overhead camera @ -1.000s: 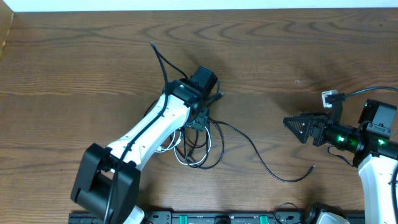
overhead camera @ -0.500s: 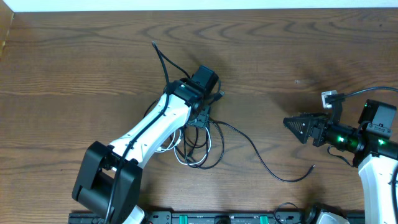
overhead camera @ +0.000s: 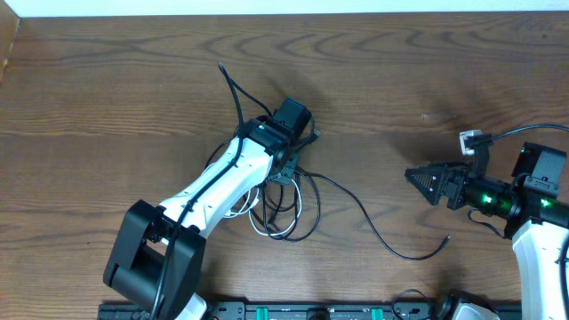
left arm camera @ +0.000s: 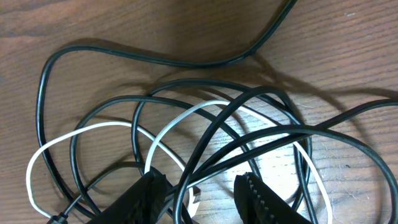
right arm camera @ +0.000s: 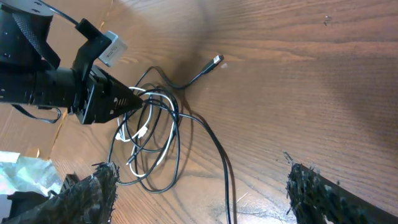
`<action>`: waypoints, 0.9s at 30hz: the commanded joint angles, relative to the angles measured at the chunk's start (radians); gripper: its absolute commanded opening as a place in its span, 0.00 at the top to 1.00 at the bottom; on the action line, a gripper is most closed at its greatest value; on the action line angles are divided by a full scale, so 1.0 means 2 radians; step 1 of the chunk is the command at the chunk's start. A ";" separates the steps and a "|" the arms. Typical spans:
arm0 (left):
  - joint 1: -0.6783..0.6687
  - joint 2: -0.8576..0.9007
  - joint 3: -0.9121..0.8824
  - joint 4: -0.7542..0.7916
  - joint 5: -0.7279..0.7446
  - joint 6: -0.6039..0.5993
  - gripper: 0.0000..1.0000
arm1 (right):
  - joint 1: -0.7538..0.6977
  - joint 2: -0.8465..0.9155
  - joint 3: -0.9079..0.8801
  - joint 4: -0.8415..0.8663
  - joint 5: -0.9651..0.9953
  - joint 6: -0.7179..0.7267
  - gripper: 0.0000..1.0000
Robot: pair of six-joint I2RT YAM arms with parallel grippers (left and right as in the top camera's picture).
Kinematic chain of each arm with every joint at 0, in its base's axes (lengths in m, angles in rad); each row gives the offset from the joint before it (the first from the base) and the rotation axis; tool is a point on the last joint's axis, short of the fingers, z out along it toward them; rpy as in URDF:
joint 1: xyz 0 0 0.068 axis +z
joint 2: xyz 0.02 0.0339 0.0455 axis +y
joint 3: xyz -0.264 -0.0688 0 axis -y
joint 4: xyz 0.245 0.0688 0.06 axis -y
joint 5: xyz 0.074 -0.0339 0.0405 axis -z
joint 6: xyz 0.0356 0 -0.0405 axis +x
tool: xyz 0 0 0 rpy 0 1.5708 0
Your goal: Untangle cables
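Observation:
The cables lie in a tangled pile at mid-table, several black loops with one white cord threaded through. One black strand trails right to a free end. Another runs up to a plug. My left gripper is down on the pile. In the left wrist view its jaws stand apart, with black strands and a bit of white cord crossing between them. My right gripper hovers off to the right, open and empty. Its wrist view shows the pile ahead and a plug.
The wooden table reaches a white wall at the back. A black rail with the arm bases runs along the front edge. A white wrist camera sits at the end of the right arm's own cable. Crumpled material lies beyond the table.
The left gripper has barely moved on the pile. The right arm has stayed still.

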 commanded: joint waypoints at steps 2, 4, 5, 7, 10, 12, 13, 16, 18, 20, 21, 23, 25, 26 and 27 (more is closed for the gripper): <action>0.000 0.006 -0.013 -0.001 -0.005 -0.001 0.58 | -0.001 0.001 -0.001 -0.001 -0.003 -0.007 0.15; 0.000 0.006 -0.014 -0.001 -0.005 -0.001 0.59 | -0.001 0.001 -0.001 -0.001 -0.003 -0.007 0.15; 0.000 0.006 -0.014 -0.001 -0.005 -0.003 0.59 | -0.001 0.001 -0.001 -0.001 -0.003 -0.007 0.15; 0.000 0.006 -0.014 -0.001 -0.002 -0.015 0.59 | -0.001 0.001 -0.001 -0.001 -0.003 -0.007 0.15; 0.000 0.006 -0.014 -0.002 -0.001 -0.018 0.59 | -0.001 0.001 -0.001 -0.001 -0.003 -0.007 0.15; 0.000 0.006 -0.015 -0.001 -0.001 -0.019 0.59 | -0.001 0.001 -0.001 -0.001 -0.003 -0.007 0.15; 0.000 0.006 -0.015 -0.001 -0.001 -0.019 0.60 | -0.001 0.001 -0.001 -0.001 -0.003 -0.007 0.15; 0.000 0.006 -0.020 0.001 -0.001 -0.019 0.63 | -0.001 0.001 -0.001 -0.001 -0.003 -0.007 0.15; 0.000 0.006 -0.026 0.005 0.001 -0.019 0.64 | -0.001 0.001 -0.001 -0.001 -0.003 -0.007 0.15; 0.000 0.006 -0.034 0.009 0.011 -0.018 0.64 | -0.001 0.001 -0.001 -0.001 -0.003 -0.007 0.15; 0.000 0.006 -0.037 0.011 0.015 -0.018 0.64 | -0.001 0.001 -0.001 -0.001 -0.003 -0.007 0.15; 0.000 0.006 -0.042 0.014 0.019 -0.018 0.64 | -0.001 0.001 -0.001 -0.001 -0.003 -0.007 0.15; 0.000 0.006 -0.043 0.017 0.022 -0.018 0.65 | -0.001 0.001 -0.001 -0.001 -0.003 -0.007 0.15; 0.000 0.006 -0.043 0.018 0.022 -0.018 0.65 | -0.001 0.001 -0.001 -0.001 -0.003 -0.007 0.15; 0.000 0.006 -0.043 0.019 0.022 -0.018 0.66 | -0.001 0.001 -0.001 -0.001 -0.003 -0.007 0.15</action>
